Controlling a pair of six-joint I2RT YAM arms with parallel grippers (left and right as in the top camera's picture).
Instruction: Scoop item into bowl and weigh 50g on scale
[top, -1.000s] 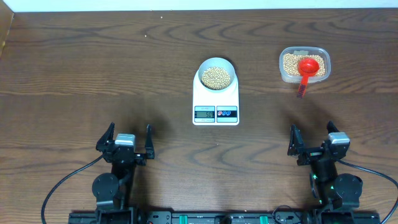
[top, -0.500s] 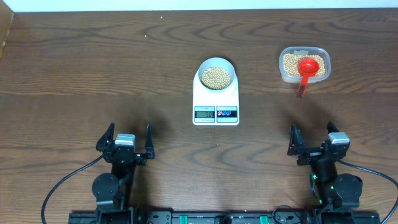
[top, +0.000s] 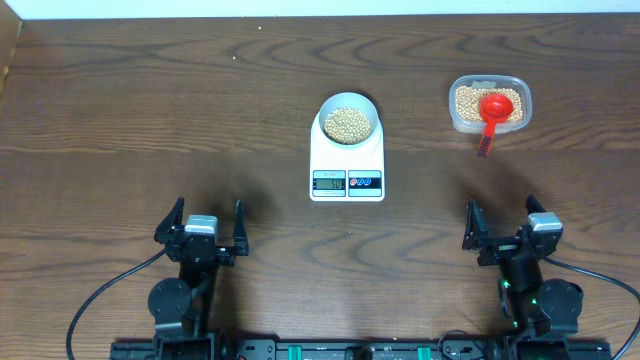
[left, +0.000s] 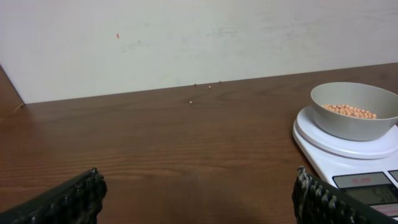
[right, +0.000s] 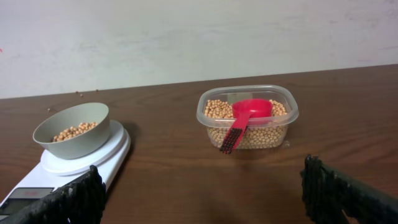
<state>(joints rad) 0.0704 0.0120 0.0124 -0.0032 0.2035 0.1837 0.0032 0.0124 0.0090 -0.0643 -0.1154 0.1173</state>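
Stillness persists: beans (top: 348, 124) in bowl (top: 323, 112) on scale (top: 330, 160); left tool (top: 209, 206) and right tool (top: 500, 207) spread, empty; weighing looks done.

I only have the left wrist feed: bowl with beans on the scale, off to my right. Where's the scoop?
Observer: The red scoop lies in a clear tub of beans, on the table to the right of the scale.
Operator: Is the right gripper holding it?
Observer: No. The right gripper is open and empty, well short of the tub.
Operator: Which way is the handle pointing?
Observer: It hangs out over the tub's near rim, toward the right arm's side of the table.
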